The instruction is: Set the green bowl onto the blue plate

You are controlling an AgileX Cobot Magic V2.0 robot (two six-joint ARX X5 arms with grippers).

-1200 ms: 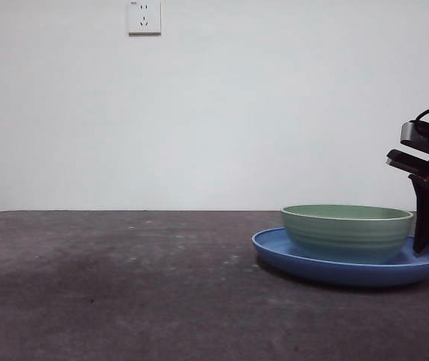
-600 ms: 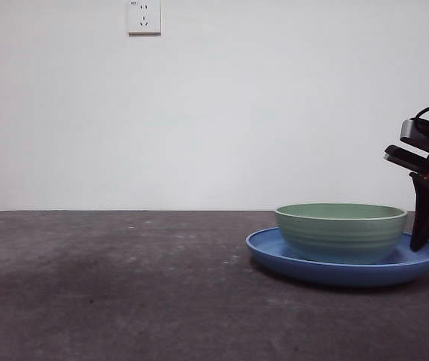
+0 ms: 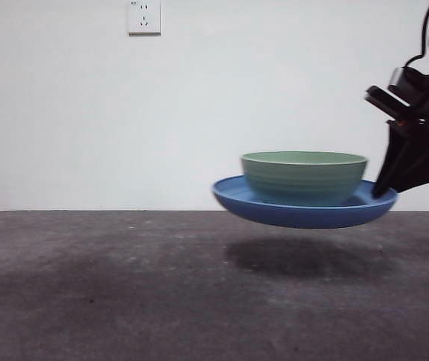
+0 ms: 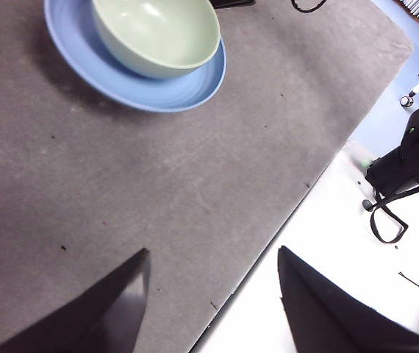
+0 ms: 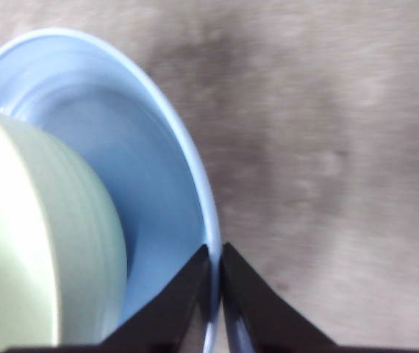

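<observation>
— While one bowl (image 3: 304, 177) sits inside one plate (image 3: 302, 212), how do both stand against the table (image 3: 124, 286)?
— Front view shows them lifted clear, shadow beneath; the left wrist view doesn't.
— And the grippers?
— Right gripper (image 5: 215, 294) pinches the plate's rim, jaws nearly together. Left gripper (image 4: 213, 294) is part open, empty, well apart from the plate.

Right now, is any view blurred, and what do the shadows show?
Right wrist view: soft and smeared, on table and bowl alike; the right hand pinches the plate's rim. Front view: sharp except for the moving plate, bowl and right hand; an oval shadow lies on the table under the plate, with a clear gap between them. Left wrist view: crisp, evenly lit; left hand open, holding nothing.
</observation>
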